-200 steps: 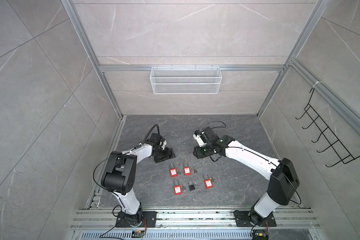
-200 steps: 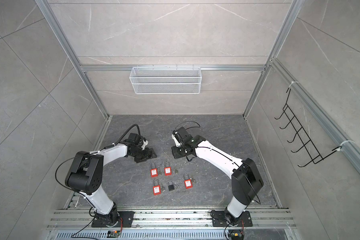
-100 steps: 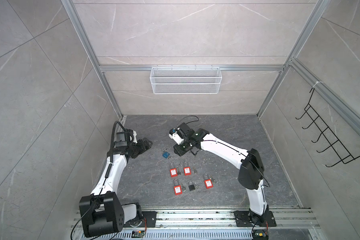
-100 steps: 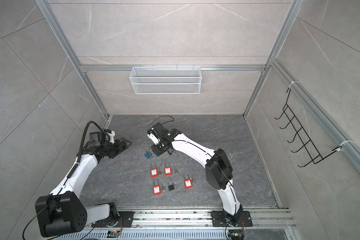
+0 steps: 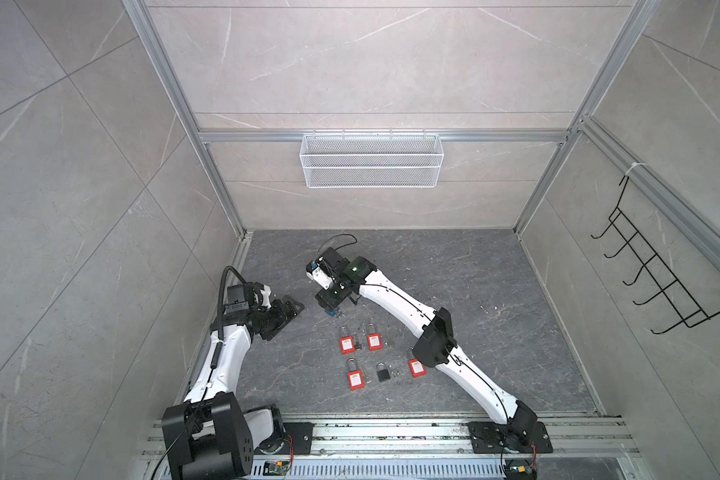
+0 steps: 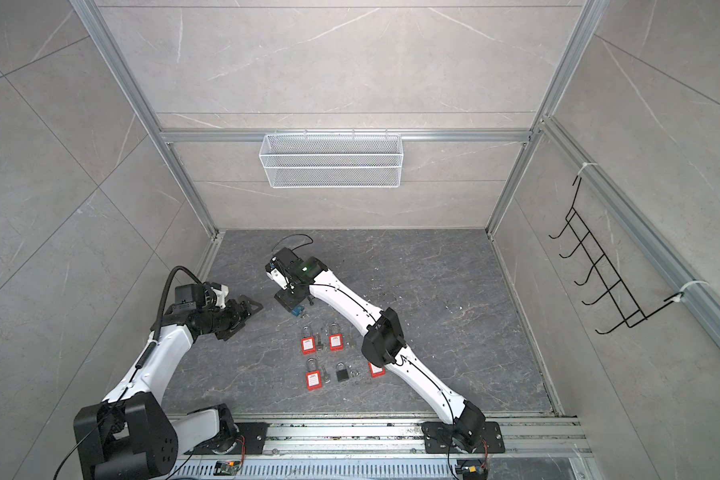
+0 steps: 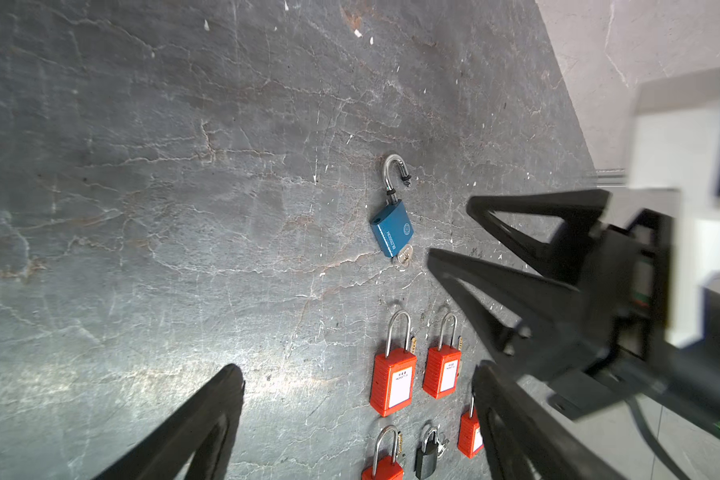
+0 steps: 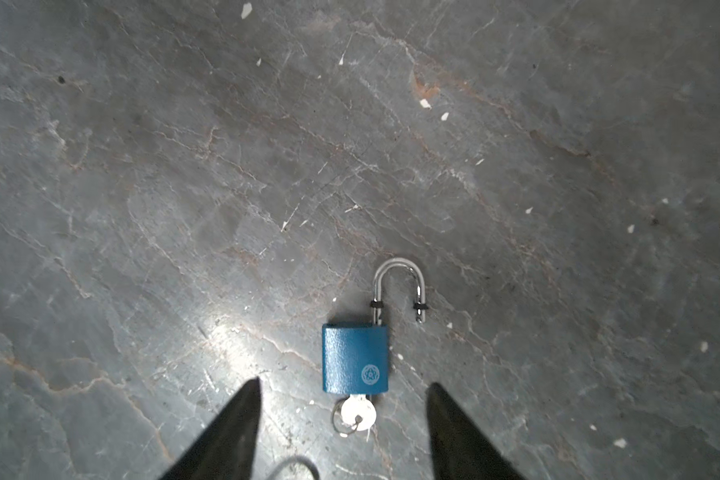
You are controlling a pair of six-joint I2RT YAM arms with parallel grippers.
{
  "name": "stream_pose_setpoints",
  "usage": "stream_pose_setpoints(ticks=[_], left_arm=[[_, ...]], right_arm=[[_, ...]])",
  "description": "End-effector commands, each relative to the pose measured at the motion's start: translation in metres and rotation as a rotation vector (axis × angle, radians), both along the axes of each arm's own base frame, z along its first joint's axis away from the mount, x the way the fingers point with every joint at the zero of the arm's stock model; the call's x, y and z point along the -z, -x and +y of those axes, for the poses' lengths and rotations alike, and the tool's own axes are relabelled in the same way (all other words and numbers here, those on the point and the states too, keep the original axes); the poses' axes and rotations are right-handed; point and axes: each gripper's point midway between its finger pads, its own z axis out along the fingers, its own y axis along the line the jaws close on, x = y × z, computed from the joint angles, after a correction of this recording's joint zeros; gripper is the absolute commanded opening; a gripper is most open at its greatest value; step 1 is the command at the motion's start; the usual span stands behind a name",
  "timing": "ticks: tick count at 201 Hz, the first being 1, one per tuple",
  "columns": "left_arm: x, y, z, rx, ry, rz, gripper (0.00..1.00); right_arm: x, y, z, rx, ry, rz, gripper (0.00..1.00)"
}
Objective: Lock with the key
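Observation:
A blue padlock (image 8: pixel 355 359) lies flat on the grey stone floor, its steel shackle raised with one leg out of the body. A silver key (image 8: pixel 358 413) with a ring sticks out of its base. My right gripper (image 8: pixel 344 384) hovers open over it, its fingertips apart on either side of the key and touching nothing. In both top views this gripper (image 5: pixel 329 301) covers most of the padlock (image 5: pixel 331 312). My left gripper (image 5: pixel 295 306) stands open and empty to the left. Its wrist view shows the padlock (image 7: pixel 391 230) and the right gripper (image 7: pixel 449 230).
Several red padlocks (image 5: pixel 347 345) and a black padlock (image 5: pixel 383 374), with small keys beside them, lie in two rows nearer the front rail. A white wire basket (image 5: pixel 371 160) hangs on the back wall and a black hook rack (image 5: pixel 657 274) on the right wall.
The blue padlock, hidden between the grippers a second ago, now lies on the floor. My left gripper has drawn back to the left. My right gripper has shifted over the padlock and its jaws have widened.

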Motion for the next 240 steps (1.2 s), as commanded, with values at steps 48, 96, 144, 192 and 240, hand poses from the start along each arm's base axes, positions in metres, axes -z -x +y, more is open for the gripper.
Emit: stream_pose_setpoints(ticks=[48,96,144,192,240], left_arm=[[0.008,0.008,0.002,0.034,-0.019,0.004,0.89],[0.009,0.009,0.003,0.038,-0.025,0.005,0.89],[0.01,0.008,0.003,0.039,-0.033,0.005,0.88],[0.009,0.008,0.003,0.052,-0.037,-0.007,0.88],[-0.003,0.004,-0.006,0.089,-0.004,-0.085,0.85]], right_arm=[[0.048,0.007,-0.009,-0.005,0.083,0.048,0.66],[0.074,0.004,-0.006,0.016,0.108,0.058,0.62],[0.08,0.011,-0.01,0.004,0.139,0.065,0.55],[0.072,0.011,-0.008,-0.011,0.131,0.052,0.33],[0.008,0.007,-0.006,-0.068,0.081,-0.044,0.2]])
